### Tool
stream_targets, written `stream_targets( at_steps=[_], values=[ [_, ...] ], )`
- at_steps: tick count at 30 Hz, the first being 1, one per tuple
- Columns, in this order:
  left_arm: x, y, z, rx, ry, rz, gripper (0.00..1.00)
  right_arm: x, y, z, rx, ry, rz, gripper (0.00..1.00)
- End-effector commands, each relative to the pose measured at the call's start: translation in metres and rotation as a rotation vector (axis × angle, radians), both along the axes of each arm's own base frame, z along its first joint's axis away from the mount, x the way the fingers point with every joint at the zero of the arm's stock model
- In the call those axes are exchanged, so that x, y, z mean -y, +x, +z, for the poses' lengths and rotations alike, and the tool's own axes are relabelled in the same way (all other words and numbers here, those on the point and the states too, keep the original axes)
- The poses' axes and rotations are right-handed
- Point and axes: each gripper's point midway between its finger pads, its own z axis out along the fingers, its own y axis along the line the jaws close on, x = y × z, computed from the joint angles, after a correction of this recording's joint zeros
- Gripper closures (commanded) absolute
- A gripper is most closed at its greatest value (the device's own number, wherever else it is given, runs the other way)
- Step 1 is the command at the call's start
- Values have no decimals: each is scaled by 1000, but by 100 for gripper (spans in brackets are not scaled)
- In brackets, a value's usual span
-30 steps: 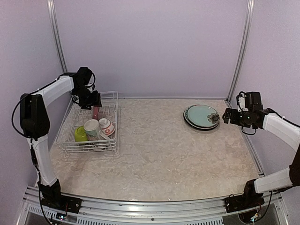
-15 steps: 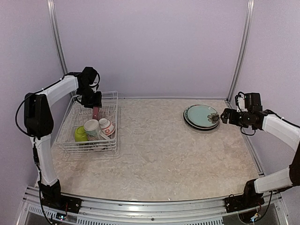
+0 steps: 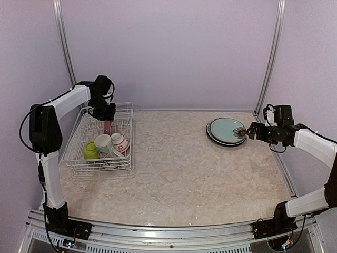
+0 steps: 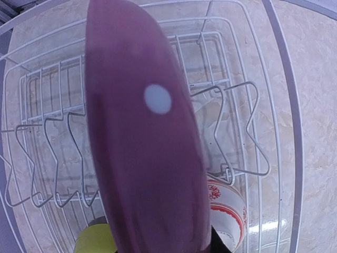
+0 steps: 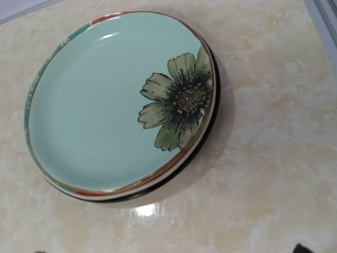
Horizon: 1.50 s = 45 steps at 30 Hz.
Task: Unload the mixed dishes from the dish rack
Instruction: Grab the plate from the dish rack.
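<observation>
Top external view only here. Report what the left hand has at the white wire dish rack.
Observer: The left wrist view shows a long, narrow dark pink object with a white dot, above the white wire dish rack. The left hand's fingers are hidden, so I cannot confirm a grip.
Operator: Check the slots beside it.
Observer: The upright wire slots to its left in that view stand empty.
Operator: Now the right hand.
Observer: Its wrist view shows the pale teal flower plate stacked on a black plate. The right hand is open, fingertips clear of both.
</observation>
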Motion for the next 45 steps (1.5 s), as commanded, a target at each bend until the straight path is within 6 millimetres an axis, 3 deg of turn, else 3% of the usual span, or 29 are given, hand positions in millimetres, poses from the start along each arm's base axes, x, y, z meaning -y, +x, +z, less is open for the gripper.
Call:
stream_targets(
  at_steps=[1,10,19,30,45],
  values=[
    [3,3,4,6,9,-19,79,1,-1,-7,-12,11,-4,0],
    [4,0,26,43,-24,-33,90,3,-2,-2,-8,0,-6,0],
    [3,-2,54,70,-234,-52,100,1,2,3,-3,9,0,0],
    [-5,-5,96,134,-485,-65,100,0,4,3,-7,18,0,0],
    [-8,-34,156,276,-523,-106,100,-7,11,2,-18,65,10,0]
  ],
)
